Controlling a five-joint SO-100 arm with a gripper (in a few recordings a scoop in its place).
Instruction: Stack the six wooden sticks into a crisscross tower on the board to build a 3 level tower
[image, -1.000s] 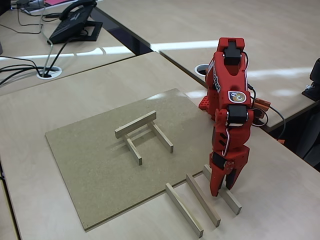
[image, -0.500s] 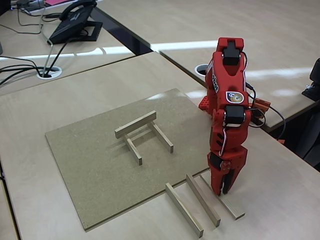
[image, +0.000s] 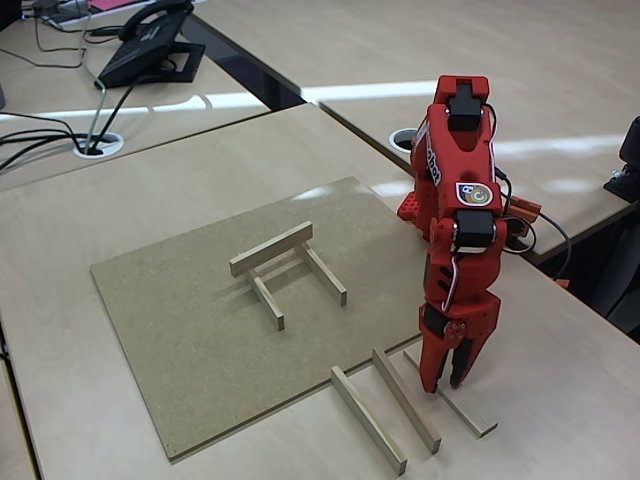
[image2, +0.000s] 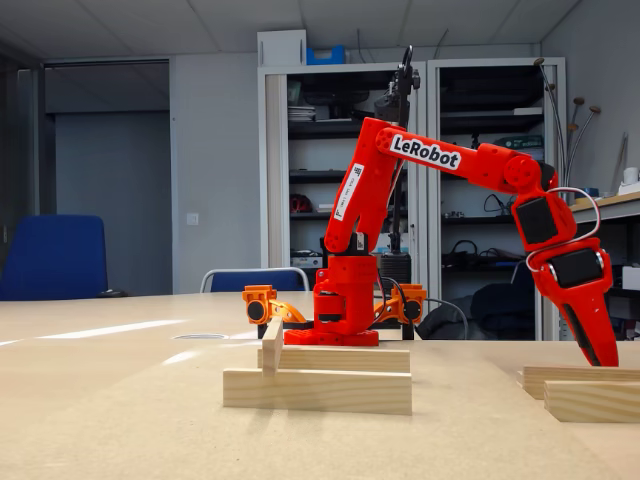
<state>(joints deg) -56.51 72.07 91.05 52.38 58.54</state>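
The pale, smooth wooden desk (image: 130, 200) carries a large flat speckled brown fibreboard sheet (image: 180, 320), lying to the left of the red two-finger pincer (image: 441, 384) in a fixed view. Three slim pale rectangular-section wooden sticks lie directly on the desk: one (image: 462, 405) right under the pincer tips, a second (image: 405, 399) just left of it, a third (image: 367, 418) further left, beside the sheet's edge. The arm's red base (image: 415, 210) stands on the desk behind the pincer.

The red arm (image: 455, 200) stands at the board's (image: 190, 330) right edge, its gripper (image: 445, 380) down over the rightmost of three loose sticks (image: 385, 415). Left of it the board lies open, apart from the low tower (image: 285, 268) at its middle.
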